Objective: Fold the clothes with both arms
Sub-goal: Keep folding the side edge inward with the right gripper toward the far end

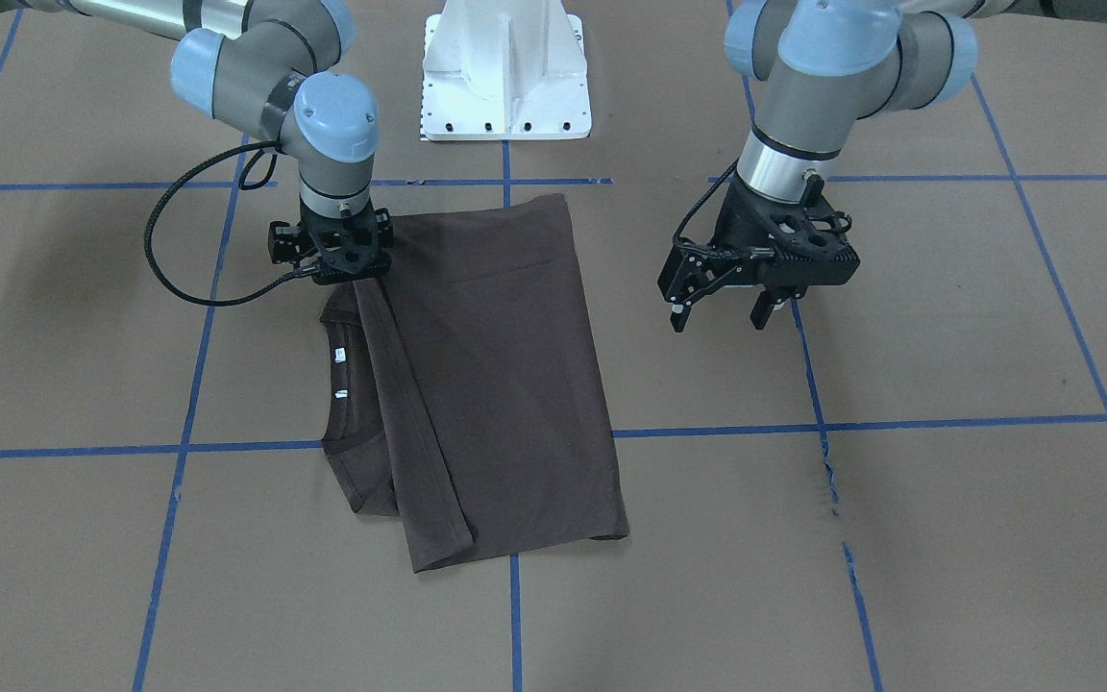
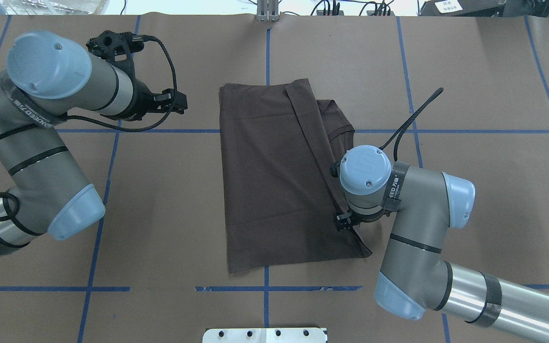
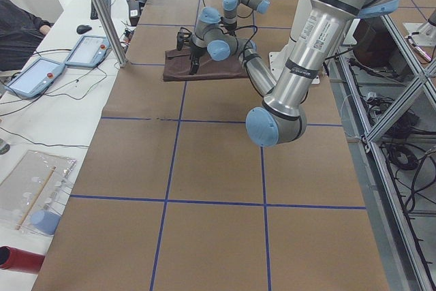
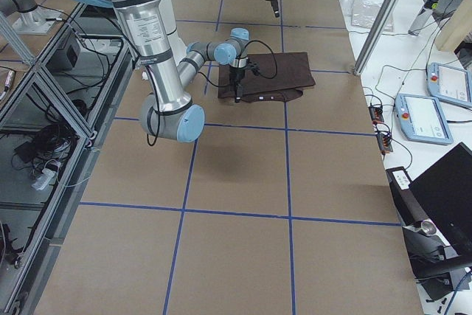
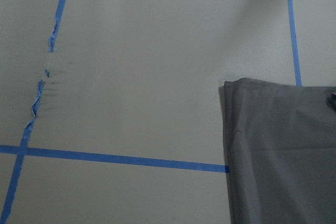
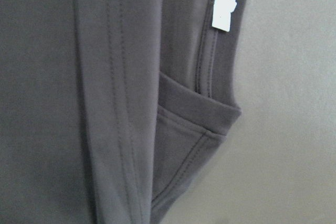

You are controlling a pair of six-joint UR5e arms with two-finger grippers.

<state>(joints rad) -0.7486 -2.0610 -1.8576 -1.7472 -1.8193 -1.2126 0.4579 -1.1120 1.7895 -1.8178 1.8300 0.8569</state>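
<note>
Dark brown short-sleeved T-shirt (image 1: 505, 384) cloth meets the black two-finger right gripper (image 1: 356, 274) at the robot-side end of a folded-over stitched edge. The gripper's fingers are hidden under the wrist, so I cannot tell whether they pinch the cloth. Beside that edge show the ribbed collar (image 1: 328, 389) and white neck tags (image 1: 339, 357). The shirt lies folded mid-table on brown paper (image 1: 947, 317) with a blue tape grid. Well apart, the black left gripper (image 1: 719, 317) hangs above bare paper, fingers spread, holding nothing.

Fingertips of the right gripper (image 1: 347, 269) sit hidden behind its own body at 11 o'clock on the T-shirt (image 1: 496, 384); the left wrist view crops the T-shirt at 4 o'clock.
</note>
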